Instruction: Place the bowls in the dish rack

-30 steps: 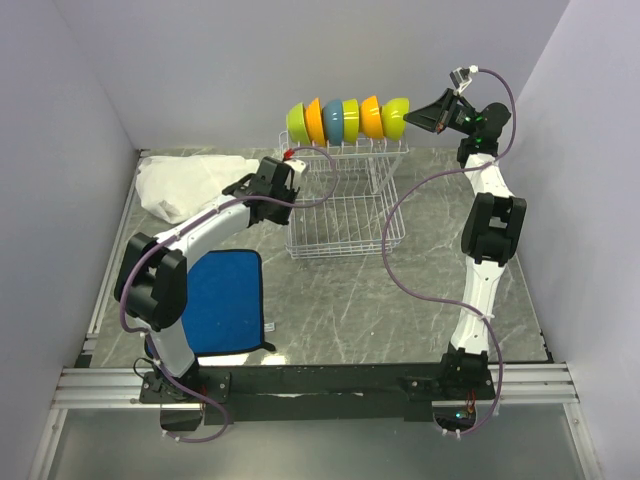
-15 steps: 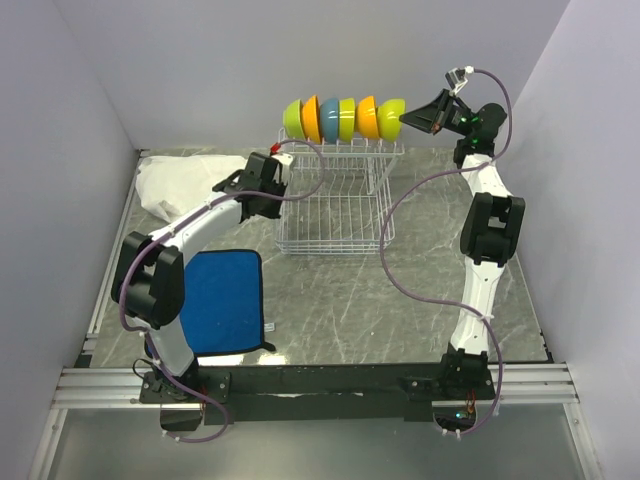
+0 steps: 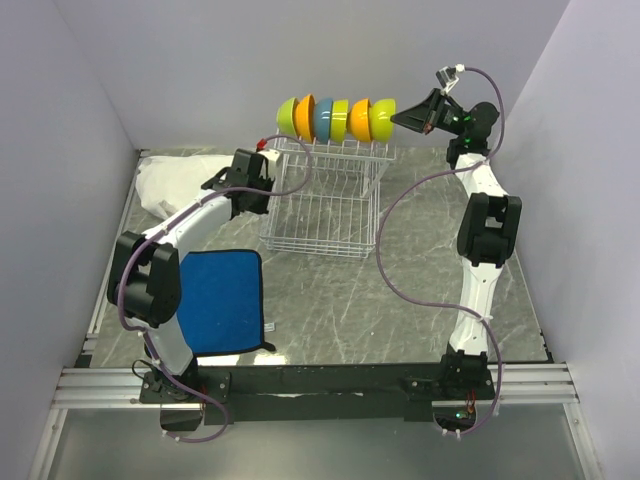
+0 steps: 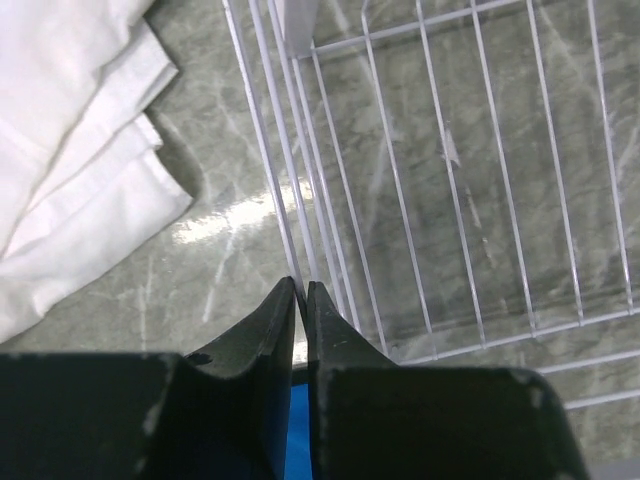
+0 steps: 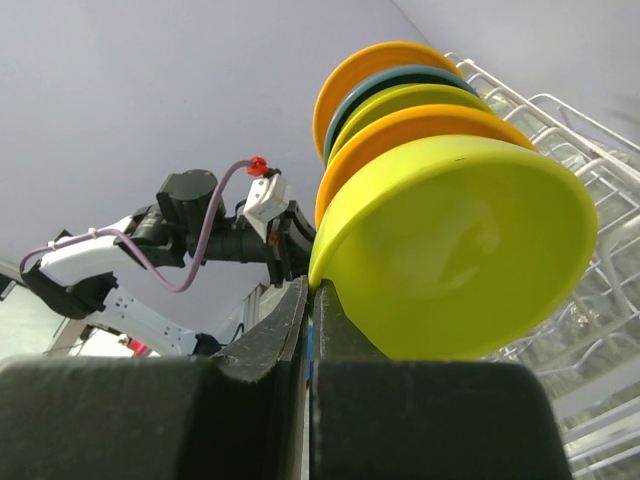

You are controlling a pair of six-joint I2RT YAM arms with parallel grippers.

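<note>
From above, we count 6 bowls (image 3: 335, 119) standing on edge in 1 row along the upper shelf of the dish rack (image 3: 320, 210), which sits at the far middle of the desk (image 3: 420, 300). We see no bowl loose elsewhere. The left end effector (image 3: 262, 160) is at the rack's left rim. The right end effector (image 3: 398, 118) is level with the row, at its right-hand end. A white cloth (image 3: 175, 185) lies far left, and a blue mat (image 3: 225, 300) lies near the left arm's base.

In the left wrist view, the fingers are drawn together right at the rack's rim wires and seem to pinch 1, though the contact itself is hidden.

In the right wrist view, the fingers are pressed together with nothing between them, their tips against the rim of the yellow-green bowl (image 5: 460, 250) at the end of the row.

We judge the loading essentially done, and the step in hand to be shifting the whole rack, bowls and all, to the left. Next, the left should let go.
</note>
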